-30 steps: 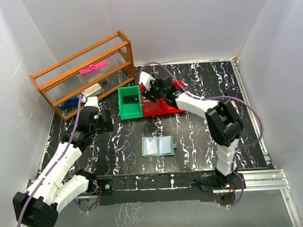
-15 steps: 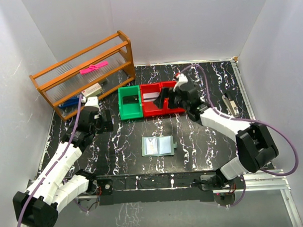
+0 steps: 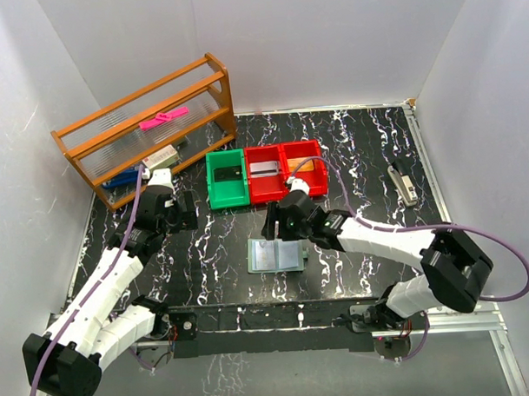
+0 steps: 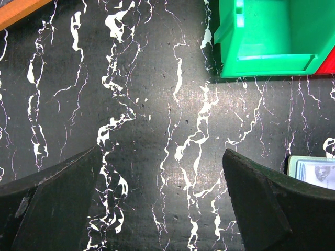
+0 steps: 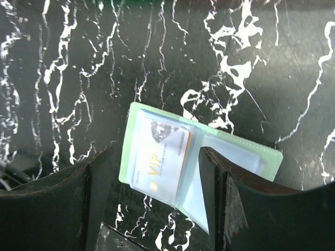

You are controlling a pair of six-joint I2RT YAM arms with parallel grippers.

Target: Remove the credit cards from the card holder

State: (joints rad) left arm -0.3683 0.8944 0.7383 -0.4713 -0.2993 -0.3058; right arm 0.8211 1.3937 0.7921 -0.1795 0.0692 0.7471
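The card holder [image 5: 238, 157] lies open and flat on the table [image 3: 358, 143], around the middle of the near edge, pale inside facing up. A whitish card [image 5: 159, 159] marked VIP sits in the pocket of one half; the other half's pocket looks pale, and what it holds cannot be told. The right gripper [image 5: 157, 193] hangs over the card half with its jaws apart, one finger on either side of the card; whether they touch cannot be told. Behind the holder stand a green bin [image 3: 226, 178] and two red bins [image 3: 285, 167]. The left gripper [image 4: 162, 209], jaws spread wide with nothing between them, hovers over bare table towards the left edge, near the green bin.
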